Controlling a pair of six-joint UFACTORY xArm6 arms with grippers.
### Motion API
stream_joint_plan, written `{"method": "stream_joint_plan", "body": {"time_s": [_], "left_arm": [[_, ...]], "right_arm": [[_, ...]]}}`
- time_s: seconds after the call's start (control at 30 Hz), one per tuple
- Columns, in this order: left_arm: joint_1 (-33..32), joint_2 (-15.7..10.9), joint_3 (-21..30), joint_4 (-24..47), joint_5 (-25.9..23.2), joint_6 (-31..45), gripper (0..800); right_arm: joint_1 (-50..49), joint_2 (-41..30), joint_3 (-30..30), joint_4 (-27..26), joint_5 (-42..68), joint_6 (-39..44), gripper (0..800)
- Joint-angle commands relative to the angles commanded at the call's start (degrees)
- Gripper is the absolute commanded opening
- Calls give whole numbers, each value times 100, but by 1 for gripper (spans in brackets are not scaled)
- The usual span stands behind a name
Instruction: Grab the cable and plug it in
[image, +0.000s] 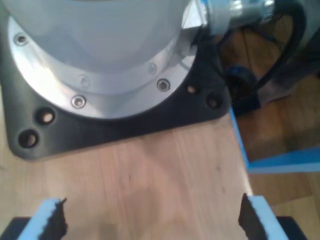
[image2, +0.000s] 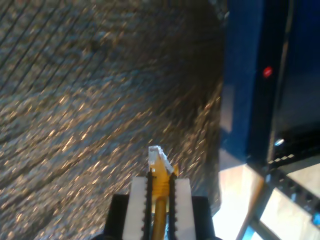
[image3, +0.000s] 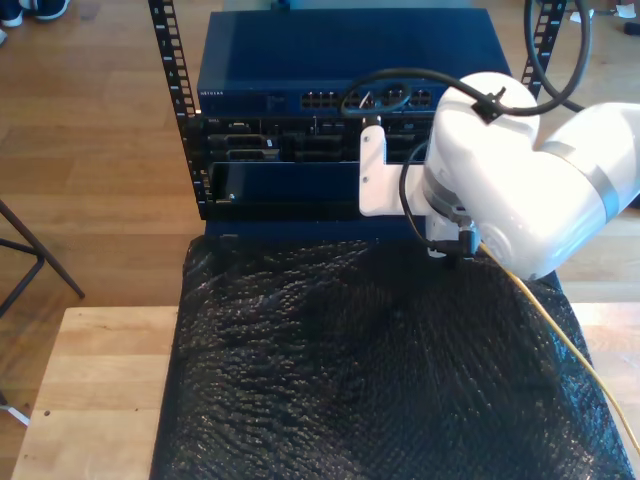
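Black crinkled sheet (image3: 370, 380) blurs beneath my second pincer (image2: 161, 186), clamped on the cable (image2: 160, 200); my first pincer (image: 150, 215) gapes.

A light wooden table (image3: 90, 400) carries a crinkled black plastic sheet (image3: 370, 370) that covers most of its top (bare wood shows at the exterior view's left). In the first wrist view, a black base plate (image: 150, 117) sits bolted on the wood.
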Motion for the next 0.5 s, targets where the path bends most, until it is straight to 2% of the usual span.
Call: {"method": "stream_joint_plan", "body": {"time_s": [0.2, 0.5], "left_arm": [[79, 9, -9, 0, -18, -9, 800], [79, 18, -9, 0, -18, 0, 800]], "right_arm": [[-70, -70, 299, -62, -668, 44, 0], [-281, -202, 185, -114, -1398, 44, 0]]}}
